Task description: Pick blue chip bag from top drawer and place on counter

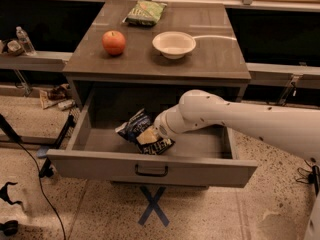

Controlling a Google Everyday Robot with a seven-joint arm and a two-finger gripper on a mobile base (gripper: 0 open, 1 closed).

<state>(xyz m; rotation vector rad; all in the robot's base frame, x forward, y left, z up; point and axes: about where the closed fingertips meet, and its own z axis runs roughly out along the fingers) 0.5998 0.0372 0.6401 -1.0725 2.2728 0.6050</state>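
The top drawer (105, 165) is pulled open below the counter (215, 59). The blue chip bag (133, 126), crinkled navy with white lettering, lies inside the drawer left of centre. My white arm reaches in from the right. The gripper (148, 135) is down in the drawer, right at the bag's right half and partly covering it. The drawer's dark pull handle (151, 172) is at the middle of the front panel.
On the counter stand a red apple (114, 42), a white bowl (174, 44) and a green chip bag (145, 12) at the back. A blue tape X (153, 207) marks the floor in front. Black cables (30, 159) and a stand are at the left.
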